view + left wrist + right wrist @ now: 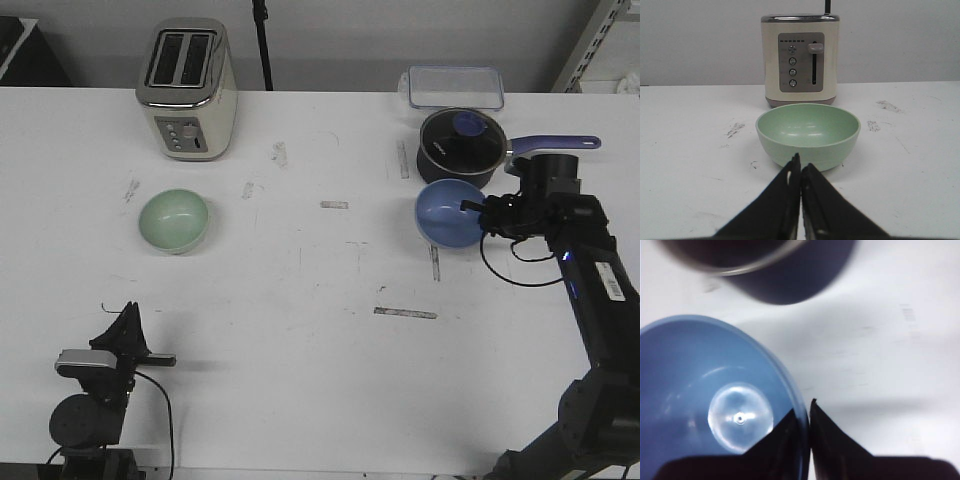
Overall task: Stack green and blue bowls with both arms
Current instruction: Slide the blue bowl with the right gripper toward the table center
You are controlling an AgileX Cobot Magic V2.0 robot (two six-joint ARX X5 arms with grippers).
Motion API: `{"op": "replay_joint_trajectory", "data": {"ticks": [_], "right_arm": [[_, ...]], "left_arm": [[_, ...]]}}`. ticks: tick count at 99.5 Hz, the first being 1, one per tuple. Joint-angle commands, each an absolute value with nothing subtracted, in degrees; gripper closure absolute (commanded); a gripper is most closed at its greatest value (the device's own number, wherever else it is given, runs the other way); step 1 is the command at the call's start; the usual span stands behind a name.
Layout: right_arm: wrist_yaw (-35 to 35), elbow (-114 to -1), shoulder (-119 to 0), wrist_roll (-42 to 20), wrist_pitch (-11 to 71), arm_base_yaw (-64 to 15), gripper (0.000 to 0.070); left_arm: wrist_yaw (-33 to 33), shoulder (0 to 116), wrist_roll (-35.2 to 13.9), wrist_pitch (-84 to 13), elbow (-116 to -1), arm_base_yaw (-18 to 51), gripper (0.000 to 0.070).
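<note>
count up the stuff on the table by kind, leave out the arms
small round bowls: 2, pale mint green and soft medium blue
dark navy saucepan with glass lid: 1
cream and silver toaster: 1
clear rectangular plastic container: 1
total: 5

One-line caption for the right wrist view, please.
Right gripper pinching the rim of the smooth blue round bowl, dark saucepan just beyond on the white table.

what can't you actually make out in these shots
- Right wrist view: saucepan blurred, cut off by the top edge.
- Right wrist view: blue bowl cut off at the left and bottom edges.
- Front view: toaster dials too small to read.
</note>
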State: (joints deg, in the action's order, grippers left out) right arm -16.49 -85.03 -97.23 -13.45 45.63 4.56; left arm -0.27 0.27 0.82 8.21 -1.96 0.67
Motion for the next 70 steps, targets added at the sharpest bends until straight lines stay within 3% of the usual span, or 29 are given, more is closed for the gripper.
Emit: {"op": "replay_joint_trajectory", "data": {"ticks": [1, 26, 41, 70], "right_arm": [[-16.6, -86.1, -98.0, -15.4, 45.8, 1.9, 0.0691], [-15.7, -86.1, -98.3, -20.6, 45.4, -11.5, 0.0691], [-10.6, -86.1, -98.8, -25.6, 44.8, -18.9, 0.0691], [-8.4, -86.1, -101.7, -32.3, 40.6, -27.8, 0.0691]], "left_arm": [[-0.4, 0.2, 1.5, 9.1, -0.7, 0.7, 0.0699], [-0.4, 0.2, 1.5, 9.1, -0.7, 0.7, 0.0698], [-0.4, 0.2, 1.5, 9.1, -0.7, 0.7, 0.0699], [-0.4, 0.2, 1.5, 9.1, -0.7, 0.7, 0.0699]]}}
